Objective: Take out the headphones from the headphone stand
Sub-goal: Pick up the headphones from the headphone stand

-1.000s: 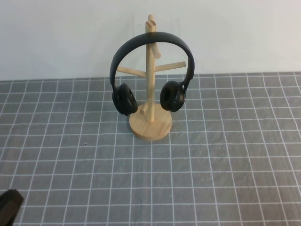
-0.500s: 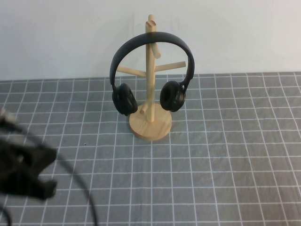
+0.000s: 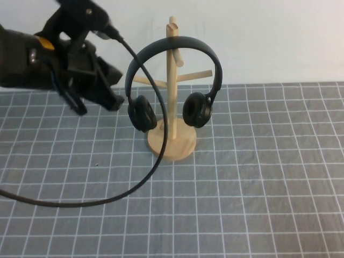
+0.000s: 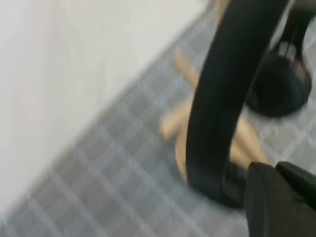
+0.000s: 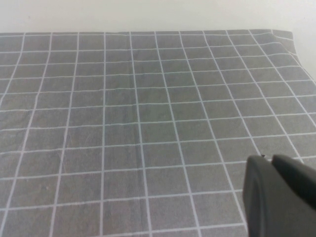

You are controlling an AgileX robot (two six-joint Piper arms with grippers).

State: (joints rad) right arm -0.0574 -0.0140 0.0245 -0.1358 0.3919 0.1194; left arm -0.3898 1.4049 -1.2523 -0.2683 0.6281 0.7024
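The left gripper (image 3: 110,88) is up in the air with its fingers spread open and nothing between them. Just past its tips hangs the nearest round ear cup of the headphones (image 3: 142,113), very close, though I cannot tell if they touch. The black headphones have a thin curved band that sits over the headphone stand (image 3: 172,141), a pale wooden post with short slanted pegs on a round flat base. The post and pegs stand right behind the band, in the way on the far side from the gripper. A thin black cable (image 3: 129,188) loops down from the left arm and sweeps low over the grey cloth (image 3: 258,204) with its white grid lines. The right gripper (image 5: 279,197) hovers over bare cloth; I cannot tell how its fingers stand.
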